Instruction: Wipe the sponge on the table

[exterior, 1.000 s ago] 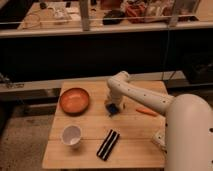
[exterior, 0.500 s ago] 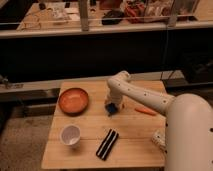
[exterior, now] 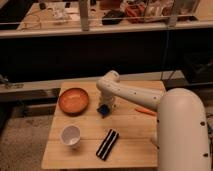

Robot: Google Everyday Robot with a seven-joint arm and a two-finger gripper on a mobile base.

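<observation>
Arm [exterior: 135, 93] reaches in from the lower right, bends at the elbow and points straight down over mid-table [exterior: 131, 146]. Gripper [exterior: 105, 104] is on top of the blue sponge [exterior: 103, 110] (clamped or loose: cannot tell). The sponge lies on the planks just right of the orange bowl [exterior: 73, 100].

No text, label, brand, number or sign can be read on any surface shown. The gripper [exterior: 104, 107] is down at the sponge [exterior: 103, 111] on the table [exterior: 130, 135], at 3 o'clock from the orange bowl [exterior: 74, 100].
</observation>
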